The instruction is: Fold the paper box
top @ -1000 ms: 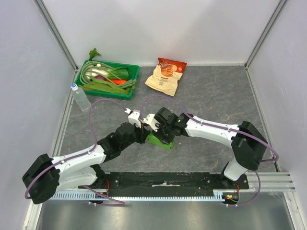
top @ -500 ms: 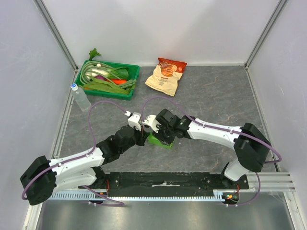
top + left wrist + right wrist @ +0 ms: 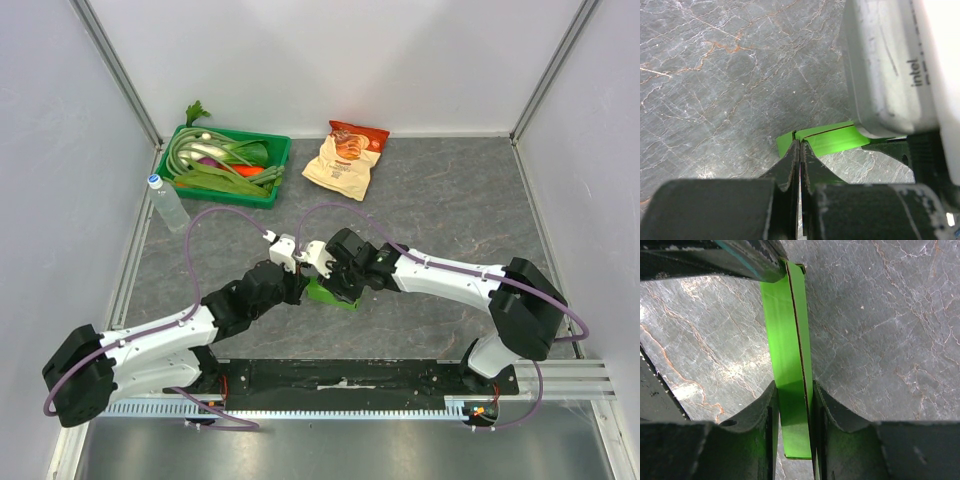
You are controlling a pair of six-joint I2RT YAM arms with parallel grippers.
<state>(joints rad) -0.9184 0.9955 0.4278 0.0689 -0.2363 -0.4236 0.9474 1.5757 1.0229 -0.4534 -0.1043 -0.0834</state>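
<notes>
Lime-green paper box (image 3: 328,294) low on grey marbled worktop (image 3: 450,190), centre-front, between both arms. Clamped from both sides by right claw (image 3: 792,390), part-closed, fingers (image 3: 762,415) flat against its faces. Seen in the right wrist view as a narrow creased strip running away from the grip. At the strip's far end, left claw (image 3: 800,146) fully closed, tips pressed together and touching the box edge; cannot tell if any flap is pinched. Well apart at back: green tray (image 3: 232,195) of vegetables, snack bag (image 3: 347,158), water bottle (image 3: 168,203) near left wall.
</notes>
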